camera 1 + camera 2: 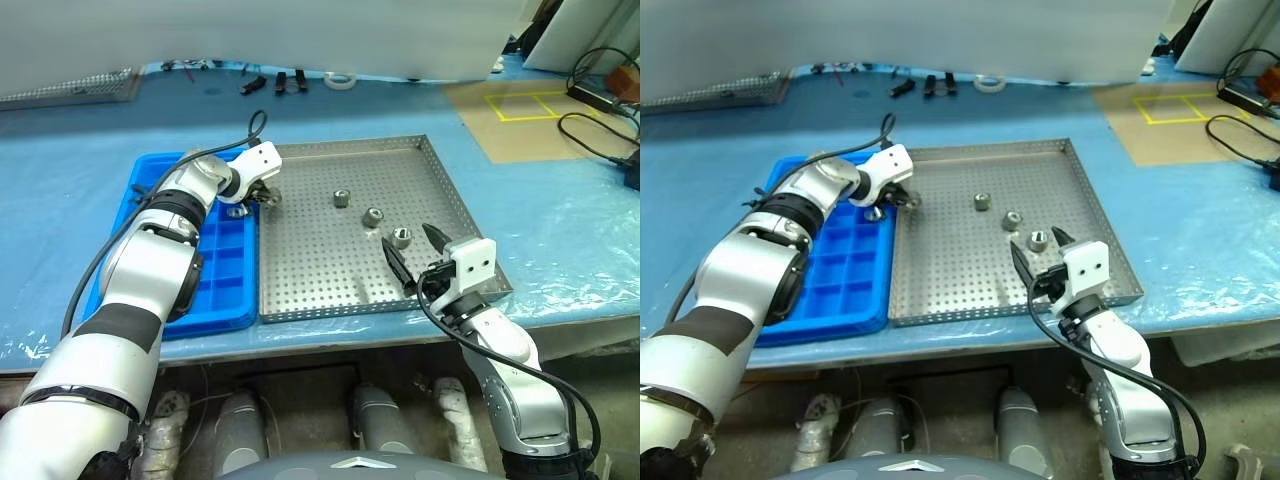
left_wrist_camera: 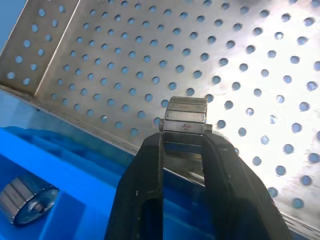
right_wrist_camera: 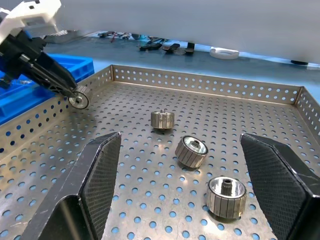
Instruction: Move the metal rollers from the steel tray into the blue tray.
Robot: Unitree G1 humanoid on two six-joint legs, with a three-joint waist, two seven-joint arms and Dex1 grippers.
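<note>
My left gripper [image 1: 268,197] is shut on one metal roller [image 2: 186,117], holding it just above the left rim of the steel tray [image 1: 320,265], beside the blue tray [image 1: 215,290]. Another roller [image 1: 236,211] lies in a compartment of the blue tray close under that gripper. Three metal rollers rest on the steel tray's perforated floor: one [image 3: 162,119] near the middle, one [image 3: 191,150] tipped on its side, and one [image 3: 227,196] nearest my right gripper. My right gripper [image 1: 415,252] is open and empty, over the steel tray's front right part, just short of those rollers.
Blue plastic sheeting covers the table. Black tools [image 1: 270,82] and a tape roll [image 1: 341,79] lie along the back. A wire-mesh rack [image 1: 70,88] sits far left. Cardboard with a yellow tape square [image 1: 528,104] and black cables [image 1: 600,135] are at the right.
</note>
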